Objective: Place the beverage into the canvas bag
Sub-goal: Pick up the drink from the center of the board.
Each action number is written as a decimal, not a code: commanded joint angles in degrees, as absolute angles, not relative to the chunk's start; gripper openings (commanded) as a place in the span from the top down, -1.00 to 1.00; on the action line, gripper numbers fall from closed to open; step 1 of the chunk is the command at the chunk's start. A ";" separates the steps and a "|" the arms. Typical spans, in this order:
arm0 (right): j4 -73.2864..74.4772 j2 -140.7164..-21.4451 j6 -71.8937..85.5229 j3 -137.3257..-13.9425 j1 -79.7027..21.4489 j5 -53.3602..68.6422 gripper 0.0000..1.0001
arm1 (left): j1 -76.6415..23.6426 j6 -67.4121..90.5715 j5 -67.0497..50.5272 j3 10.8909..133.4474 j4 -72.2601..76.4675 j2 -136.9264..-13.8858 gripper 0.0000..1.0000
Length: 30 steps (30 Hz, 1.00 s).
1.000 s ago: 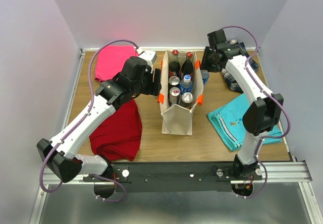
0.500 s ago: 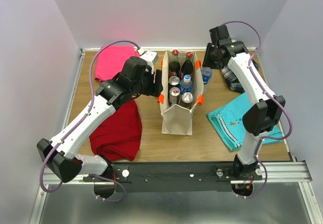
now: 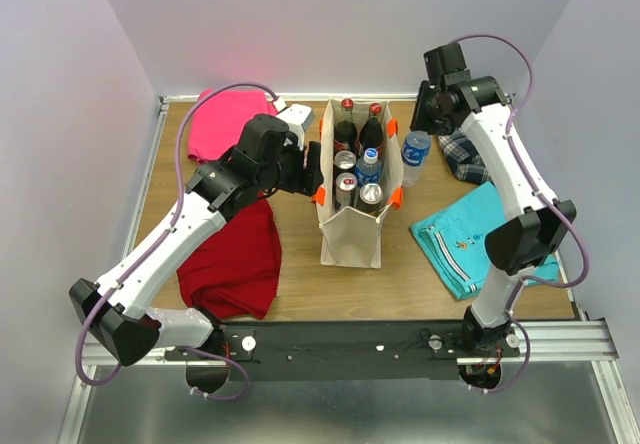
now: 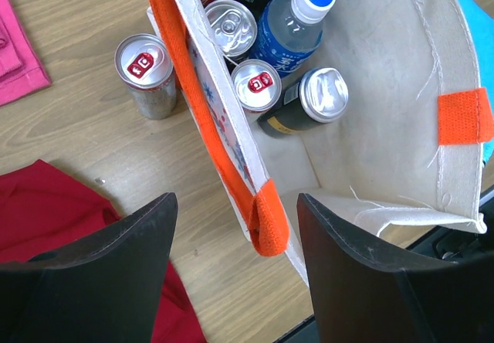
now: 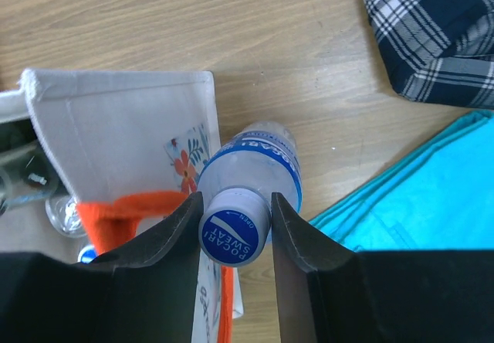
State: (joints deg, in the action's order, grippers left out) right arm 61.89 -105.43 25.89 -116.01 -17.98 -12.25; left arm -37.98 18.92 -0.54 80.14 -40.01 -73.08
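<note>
Two wrist views, unlike overhead, show right gripper (image 5: 236, 213) grasping the bottle (image 5: 258, 161), left gripper (image 4: 235, 204) released.

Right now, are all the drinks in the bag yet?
Not yet. Done: six drinks already stand inside the canvas bag. In hand: the right tool grips the blue-capped bottle by its cap, outside the bag's right side. The left tool is open beside the bag's left wall. Left: that bottle, and a silver can standing outside.
</note>
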 commanded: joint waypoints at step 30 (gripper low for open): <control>66.01 -89.74 22.15 -134.65 -17.75 -14.24 0.99 | -38.41 18.63 -4.39 76.12 -39.81 -71.19 -0.43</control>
State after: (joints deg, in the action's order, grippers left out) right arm 70.65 -93.08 22.50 -132.03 -17.98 -14.11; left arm -38.00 18.28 -2.44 76.77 -40.01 -72.44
